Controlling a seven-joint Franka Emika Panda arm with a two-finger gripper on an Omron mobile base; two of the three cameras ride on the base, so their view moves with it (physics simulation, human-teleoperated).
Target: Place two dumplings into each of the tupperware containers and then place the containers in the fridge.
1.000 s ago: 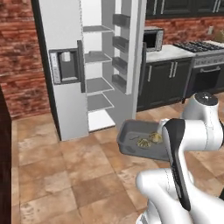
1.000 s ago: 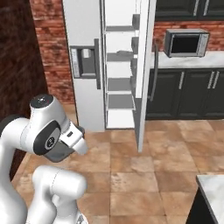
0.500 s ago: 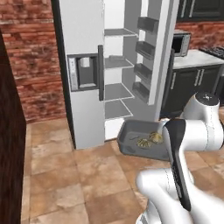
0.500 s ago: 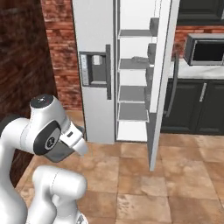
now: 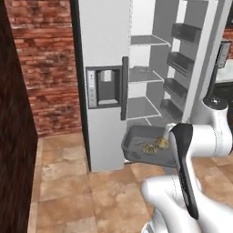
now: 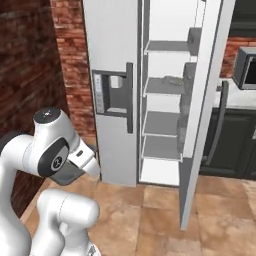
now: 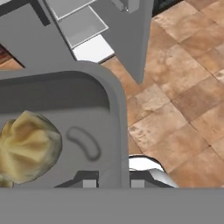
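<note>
fridge (image 5: 104, 68) nearer, container (image 5: 136, 144) still held

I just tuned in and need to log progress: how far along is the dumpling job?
Done: the carried tupperware container holds two dumplings, and the fridge stands open. In hand: the gripper is shut on the container's rim, near the fridge. Left: setting it on a shelf. The second container's whereabouts are unclear.
</note>
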